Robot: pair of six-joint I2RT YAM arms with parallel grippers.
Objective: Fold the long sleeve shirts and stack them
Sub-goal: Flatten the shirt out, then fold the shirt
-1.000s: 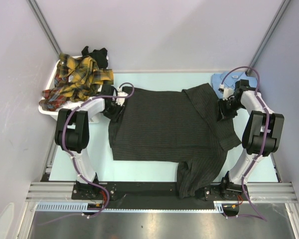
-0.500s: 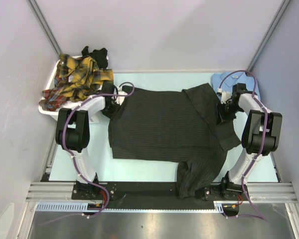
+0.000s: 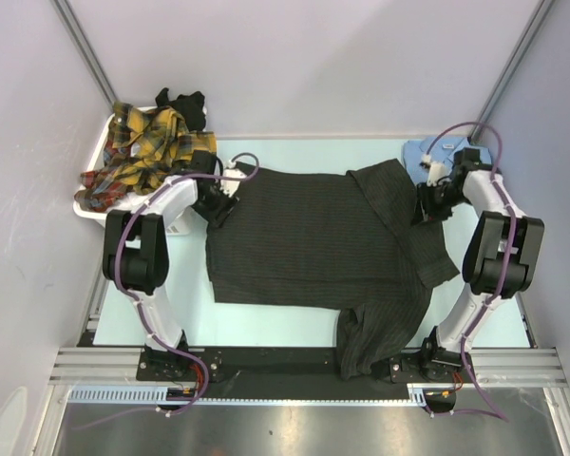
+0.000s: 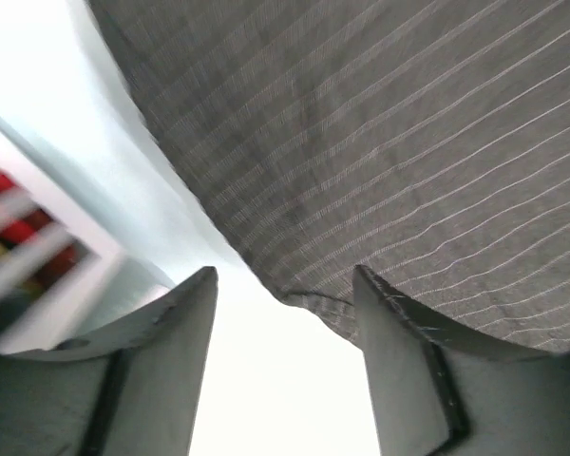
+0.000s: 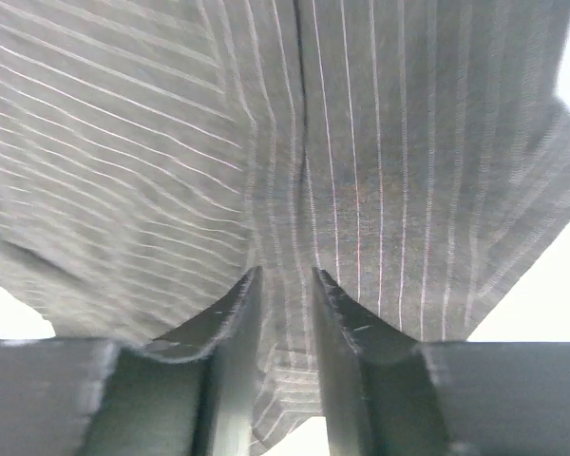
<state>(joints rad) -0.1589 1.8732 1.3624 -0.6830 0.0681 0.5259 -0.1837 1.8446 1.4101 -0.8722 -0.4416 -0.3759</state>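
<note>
Charcoal pinstriped shirt (image 3: 304, 237) lies spread, broadly rectangular.

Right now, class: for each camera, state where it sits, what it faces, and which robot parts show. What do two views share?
Top external: above and behind the bases, looking down at the table; left arm and right arm show.
Left wrist: on the left arm, looking past the open left gripper at the edge of the pinstriped shirt.
Right wrist: on the right arm; right gripper hovers above that shirt.
Shared: both wrist views show the pinstriped shirt.
</note>
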